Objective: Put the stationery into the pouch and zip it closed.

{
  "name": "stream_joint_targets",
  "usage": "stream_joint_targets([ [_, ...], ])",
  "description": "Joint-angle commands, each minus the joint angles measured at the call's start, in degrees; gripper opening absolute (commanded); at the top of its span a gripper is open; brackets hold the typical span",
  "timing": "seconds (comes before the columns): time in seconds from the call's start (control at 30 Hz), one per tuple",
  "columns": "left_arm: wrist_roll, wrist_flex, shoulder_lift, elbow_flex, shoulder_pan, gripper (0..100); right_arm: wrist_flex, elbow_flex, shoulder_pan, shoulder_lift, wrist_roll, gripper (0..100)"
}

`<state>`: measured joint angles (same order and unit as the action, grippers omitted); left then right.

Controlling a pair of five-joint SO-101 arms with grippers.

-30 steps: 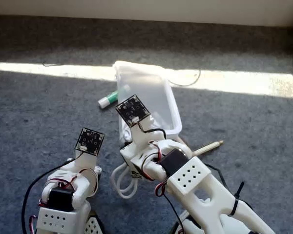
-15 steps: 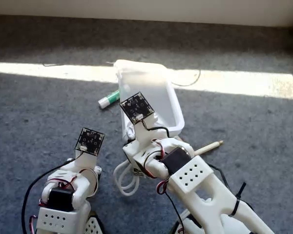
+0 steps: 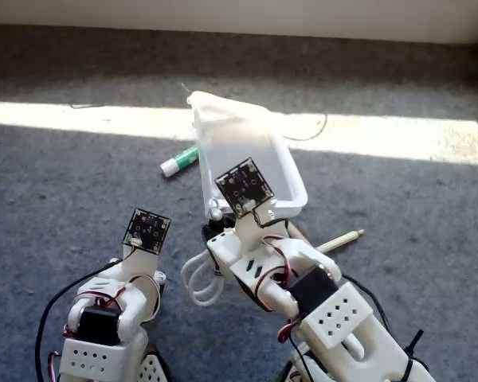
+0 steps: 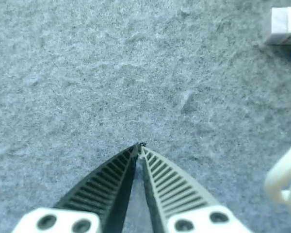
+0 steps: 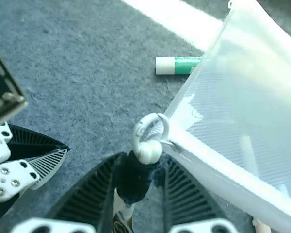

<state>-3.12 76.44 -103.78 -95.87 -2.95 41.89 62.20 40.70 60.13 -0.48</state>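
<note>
At the pouch (image 5: 242, 107) corner, right gripper (image 5: 141, 164) clamped on zip pull (image 5: 148, 140); left gripper (image 4: 139, 146) clenched empty nearby.

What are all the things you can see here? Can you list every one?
pouch: one, see-through white, middle of the carpet, held at its zip end.
glue stick: one, green and white, lying on the carpet beside the pouch.
pencil: one, pale wood, on the carpet next to the right arm.
white block: one, white with something blue beside it, on the carpet.
carpet: one, grey, with a sunny stripe across it.
left gripper: one, fingers shut, over bare carpet.
right gripper: one, fingers shut on the pouch's zip end.
</note>
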Motion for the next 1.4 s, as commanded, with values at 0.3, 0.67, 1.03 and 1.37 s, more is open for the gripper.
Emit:
stream_joint_targets([
  [0.3,0.35,0.18,-0.22,2.07,0.57,1,-8.92,8.04,-0.66,10.24,0.26,0.5],
  [0.67,0.44,-6.68,-0.22,13.67,12.44,1,-8.92,11.56,-2.24,18.33,0.18,0.5],
  [1.03,0.7,-15.56,-0.22,21.41,10.95,1,-8.92,17.8,-3.3,27.12,0.18,0.5],
  [1.37,8.18,-10.64,-0.22,27.12,10.59,21,-8.92,20.0,-3.3,31.08,0.18,0.5],
])
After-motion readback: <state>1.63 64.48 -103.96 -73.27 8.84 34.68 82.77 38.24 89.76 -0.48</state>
